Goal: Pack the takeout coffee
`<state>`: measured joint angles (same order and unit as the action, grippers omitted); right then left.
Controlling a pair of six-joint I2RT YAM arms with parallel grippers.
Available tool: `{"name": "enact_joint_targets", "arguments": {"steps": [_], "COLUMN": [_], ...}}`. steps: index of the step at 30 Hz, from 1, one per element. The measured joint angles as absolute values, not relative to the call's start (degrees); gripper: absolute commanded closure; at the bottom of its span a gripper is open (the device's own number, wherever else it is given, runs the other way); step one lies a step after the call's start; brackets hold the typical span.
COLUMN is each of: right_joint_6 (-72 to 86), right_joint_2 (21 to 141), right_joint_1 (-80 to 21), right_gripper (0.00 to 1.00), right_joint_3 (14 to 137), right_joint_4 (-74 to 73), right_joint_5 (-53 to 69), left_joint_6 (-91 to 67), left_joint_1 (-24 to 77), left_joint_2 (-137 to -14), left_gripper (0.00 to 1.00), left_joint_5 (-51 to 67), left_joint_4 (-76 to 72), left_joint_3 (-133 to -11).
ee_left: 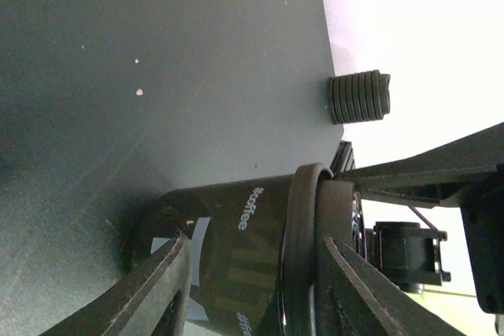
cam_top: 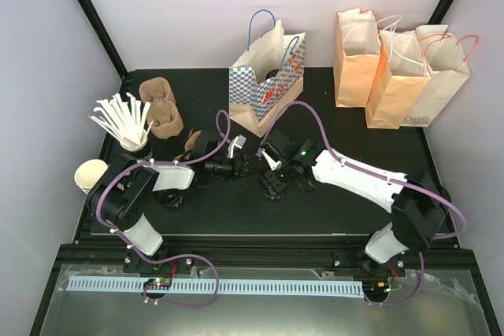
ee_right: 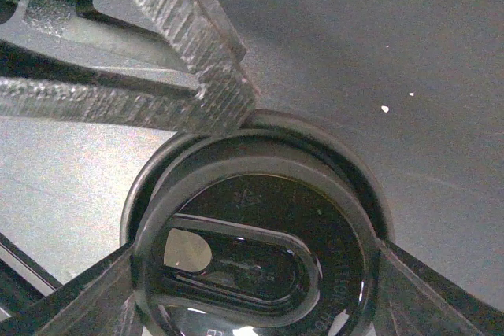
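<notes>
The takeout coffee cup [ee_left: 236, 241] stands upright on the counter [ee_left: 118, 76], directly beneath the right pincer [ee_right: 256, 273], whose jaws press against both sides of its round lid [ee_right: 260, 186]. The left pincer [ee_left: 252, 273] is half open and grips nothing. The cup shows between its fingers, one of them touching the lid's rim.

The small black coffee cup [ee_left: 236, 261], printed "#coffee", stands upright on the table [ee_right: 409, 53], lid [ee_right: 260, 249] on.
</notes>
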<state>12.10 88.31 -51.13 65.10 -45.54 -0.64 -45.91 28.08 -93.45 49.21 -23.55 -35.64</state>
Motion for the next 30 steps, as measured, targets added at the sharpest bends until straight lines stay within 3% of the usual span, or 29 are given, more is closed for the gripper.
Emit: {"name": "enact_joint_targets", "arguments": {"steps": [9,30], "right_joint_6": [12.1,12.8], "right_joint_2": [88.9,90.2], "right_joint_1": [-51.6,-51.8], "right_gripper": [0.35,0.36], "right_joint_3": [65.8,66.8], "right_joint_4": [-46.2,-47.4], "right_joint_5": [-1.2,-1.9], "left_joint_6": [-45.1,-37.0], "left_joint_1": [28.1,28.2], "left_joint_2": [-93.5,-95.3], "left_gripper": [0.7,0.79], "left_joint_5": [51.3,53.5], "left_joint_4": [-24.9,-16.7], "left_joint_3": [-34.8,-39.5]}}
